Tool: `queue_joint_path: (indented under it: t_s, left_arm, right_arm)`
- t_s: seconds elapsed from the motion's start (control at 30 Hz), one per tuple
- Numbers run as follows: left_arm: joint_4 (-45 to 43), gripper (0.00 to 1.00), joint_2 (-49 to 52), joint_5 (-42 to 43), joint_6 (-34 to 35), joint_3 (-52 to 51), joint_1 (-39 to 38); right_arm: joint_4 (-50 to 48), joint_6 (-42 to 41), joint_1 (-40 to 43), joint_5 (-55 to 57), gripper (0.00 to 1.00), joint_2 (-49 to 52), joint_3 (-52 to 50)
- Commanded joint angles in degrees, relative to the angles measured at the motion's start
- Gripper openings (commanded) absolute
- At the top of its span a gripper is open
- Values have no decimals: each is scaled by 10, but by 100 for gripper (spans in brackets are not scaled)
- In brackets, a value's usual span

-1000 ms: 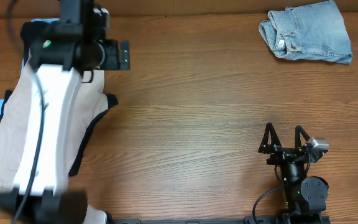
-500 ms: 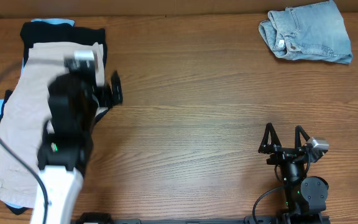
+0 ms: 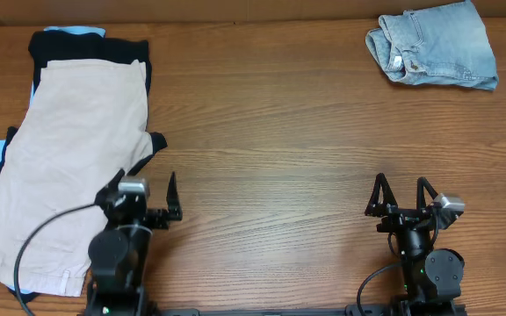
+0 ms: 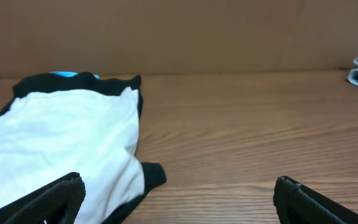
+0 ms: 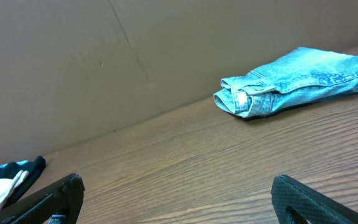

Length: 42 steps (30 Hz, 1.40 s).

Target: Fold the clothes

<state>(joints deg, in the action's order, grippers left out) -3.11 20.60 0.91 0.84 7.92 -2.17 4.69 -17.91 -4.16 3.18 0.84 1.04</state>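
Note:
Folded light-blue denim shorts [image 3: 436, 44] lie at the table's far right corner; they also show in the right wrist view [image 5: 291, 81]. Beige shorts [image 3: 68, 158] lie spread on black [image 3: 90, 46] and pale-blue [image 3: 73, 32] garments at the left; the beige shorts show in the left wrist view [image 4: 55, 143]. My left gripper [image 3: 141, 188] is open and empty at the near left, beside the beige shorts' edge. My right gripper [image 3: 402, 193] is open and empty at the near right, far from the denim shorts.
A brown cardboard wall [image 5: 104, 56] runs along the table's far edge. The wooden table [image 3: 271, 149] lies bare between the two piles of clothes.
My left arm has drawn back from over the beige shorts to the near edge of the table, uncovering the pile. The right arm has not moved.

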Motion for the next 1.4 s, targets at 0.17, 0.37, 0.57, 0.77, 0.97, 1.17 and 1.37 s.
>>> queue_joint_path:
  t_s: [0.17, 0.37, 0.57, 0.77, 0.97, 1.17, 1.37]
  left_arm:
    - [-8, 100, -98, 2, -7, -57, 32]
    - [4, 100, -152, -8, -9, -77, 45]
    - [63, 100, -201, -43, -9, -77, 49]
    - [74, 100, -204, -38, -9, -76, 49]
    - [73, 100, -203, -39, -9, -76, 49]
    - [73, 100, -203, -39, -9, -76, 49]
    - [73, 100, -203, -39, -9, -76, 49]
  right_arm:
    - [-3, 5, -3, -1, 100, -7, -6]
    - [-3, 5, -3, -1, 100, -7, -6]
    - [-3, 5, -3, -1, 100, -7, -6]
    - [-3, 5, -3, -1, 100, -7, -6]
    - [-3, 5, -3, -1, 100, -7, -6]
    - [-3, 5, -3, -1, 100, -7, -6]
    - [-3, 5, -3, -1, 100, -7, -6]
